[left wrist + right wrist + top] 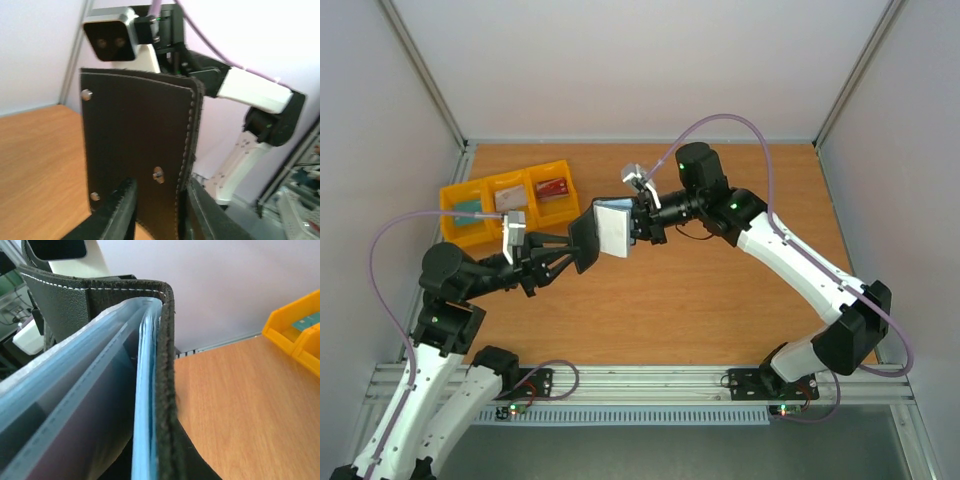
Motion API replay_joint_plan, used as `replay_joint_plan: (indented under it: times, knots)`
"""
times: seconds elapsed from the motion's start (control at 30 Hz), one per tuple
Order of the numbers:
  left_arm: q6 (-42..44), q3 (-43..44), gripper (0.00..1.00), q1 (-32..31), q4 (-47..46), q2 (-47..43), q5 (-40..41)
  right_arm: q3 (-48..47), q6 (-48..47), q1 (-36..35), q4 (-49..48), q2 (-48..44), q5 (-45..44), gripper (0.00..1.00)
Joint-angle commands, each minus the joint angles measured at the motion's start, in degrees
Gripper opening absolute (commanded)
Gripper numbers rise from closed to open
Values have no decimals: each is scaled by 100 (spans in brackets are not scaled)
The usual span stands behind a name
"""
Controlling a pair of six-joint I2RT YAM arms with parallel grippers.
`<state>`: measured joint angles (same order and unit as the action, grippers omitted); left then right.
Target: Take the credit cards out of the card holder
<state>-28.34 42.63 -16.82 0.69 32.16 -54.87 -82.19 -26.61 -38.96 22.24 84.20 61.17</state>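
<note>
The wooden table (720, 300) fills the floor of the cell, and the left arm (450, 275) and right arm (790, 255) reach in over it from the near edge to meet just right of the yellow bins (453, 190), which sit at the table's far left. The card holder (605, 232) hangs between the arms, lifted clear of the wood and spread open just right of the bins (black leather flap toward the bins, pale inner face turned up and away from them). The right gripper (645, 225) is clamped on the holder's edge farthest from the bins; its wrist view looks straight along the grey-blue pockets (75, 405) inside the black cover. Dark shapes lie behind the clear film there, but whether they are the credit cards cannot be told. The left gripper (575, 252) meets the flap on the side nearer the bins. Its two black fingers (117, 210) stand either side of the flap's lower edge, but they only straddle it and do not pinch it. In the bins lie a teal card (468, 208), a whitish card (510, 195) and a red card (552, 187). Small metal studs (87, 94) dot the flap's outer face.
</note>
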Motion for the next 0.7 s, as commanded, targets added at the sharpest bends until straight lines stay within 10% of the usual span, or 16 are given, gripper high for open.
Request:
replay_joint_plan:
  times: [0.0, 0.47, 0.67]
  knots:
    - [438, -35, 31, -21, 622, -35, 782, -59, 255, -73, -251, -265, -185, 1]
    - [1214, 70, 96, -16, 1184, -44, 1513, -434, 1056, -628, 339, -145, -2941, 1]
    - [1712, 138, 99, -17, 1468, -15, 1769, -675, 1720, -952, 520, 110, -3910, 1]
